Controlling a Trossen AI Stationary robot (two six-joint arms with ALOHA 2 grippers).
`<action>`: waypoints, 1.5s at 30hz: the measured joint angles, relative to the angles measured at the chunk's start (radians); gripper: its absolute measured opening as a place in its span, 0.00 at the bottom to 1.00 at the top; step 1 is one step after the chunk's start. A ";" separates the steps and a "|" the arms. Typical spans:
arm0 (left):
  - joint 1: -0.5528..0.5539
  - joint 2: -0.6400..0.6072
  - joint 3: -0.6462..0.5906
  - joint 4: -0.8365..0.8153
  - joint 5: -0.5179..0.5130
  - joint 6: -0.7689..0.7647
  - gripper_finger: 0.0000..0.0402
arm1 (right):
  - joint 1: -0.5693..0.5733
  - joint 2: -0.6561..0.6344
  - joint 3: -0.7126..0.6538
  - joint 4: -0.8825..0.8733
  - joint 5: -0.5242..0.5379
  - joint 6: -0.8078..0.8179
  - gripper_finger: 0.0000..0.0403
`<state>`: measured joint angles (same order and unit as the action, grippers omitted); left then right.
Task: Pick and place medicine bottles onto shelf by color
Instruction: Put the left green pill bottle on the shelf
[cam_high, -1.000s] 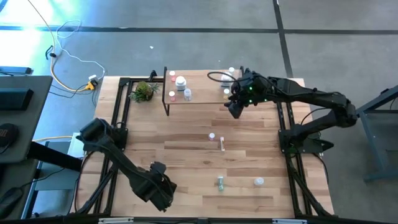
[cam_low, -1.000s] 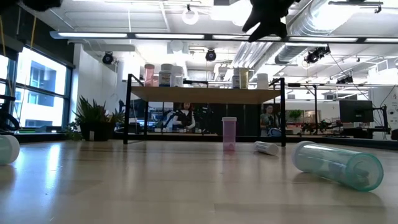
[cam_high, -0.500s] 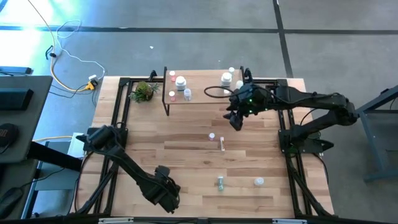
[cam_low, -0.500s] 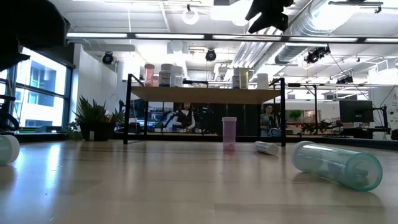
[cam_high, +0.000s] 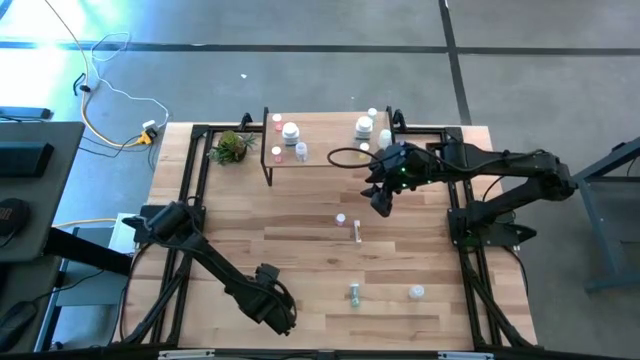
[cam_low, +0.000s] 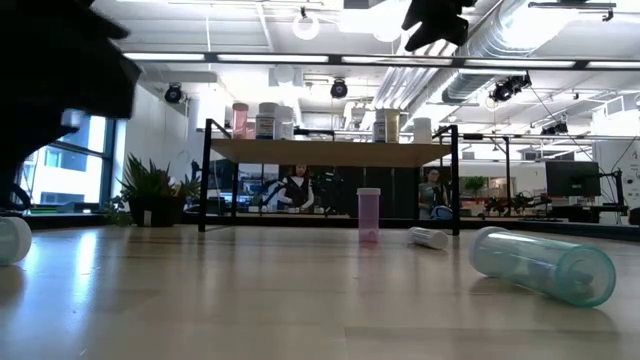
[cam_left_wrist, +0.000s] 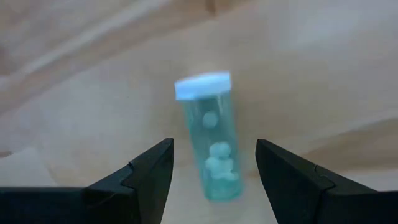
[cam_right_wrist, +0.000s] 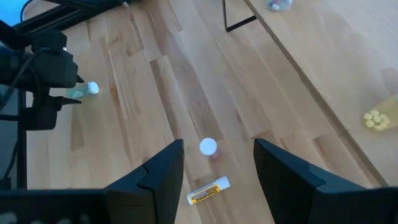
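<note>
The green bottle (cam_high: 354, 293) lies on its side on the table near the near edge, white cap on; the left wrist view shows this green bottle (cam_left_wrist: 210, 146) just ahead of my open left gripper (cam_left_wrist: 214, 144). My left gripper (cam_high: 282, 318) is to its left and touches nothing. My right gripper (cam_high: 381, 207) is open and empty in front of the shelf (cam_high: 330, 146). It hovers above the upright pink-capped bottle (cam_right_wrist: 208, 147) and a lying yellow tube (cam_right_wrist: 208, 190). Several white, clear and pink-capped bottles stand on the shelf board.
A white-capped jar (cam_high: 416, 292) sits right of the green bottle. A small leafy plant (cam_high: 233, 147) stands left of the shelf. A black cable loop (cam_high: 343, 155) hangs from my right arm. Black frame rails run along the table's left and right sides.
My left gripper has moved down toward the table top. My right gripper has drawn away from the shelf toward the near edge, over the pink-capped bottle. No bottle has moved.
</note>
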<state>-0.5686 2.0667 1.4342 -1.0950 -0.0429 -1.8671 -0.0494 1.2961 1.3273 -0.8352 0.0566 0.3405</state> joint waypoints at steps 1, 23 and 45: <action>0.000 0.010 0.000 0.002 0.015 0.008 0.54 | 0.000 0.000 0.000 0.000 0.000 0.000 0.46; -0.010 0.023 0.014 0.033 0.000 0.127 0.21 | 0.037 0.000 0.000 -0.009 -0.024 0.045 0.46; 0.145 0.025 0.216 0.048 -0.038 0.705 0.22 | 0.131 0.000 0.000 -0.007 -0.057 0.095 0.46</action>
<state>-0.4239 2.0914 1.6502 -1.0473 -0.0808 -1.1616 0.0813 1.2961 1.3273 -0.8421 -0.0006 0.4353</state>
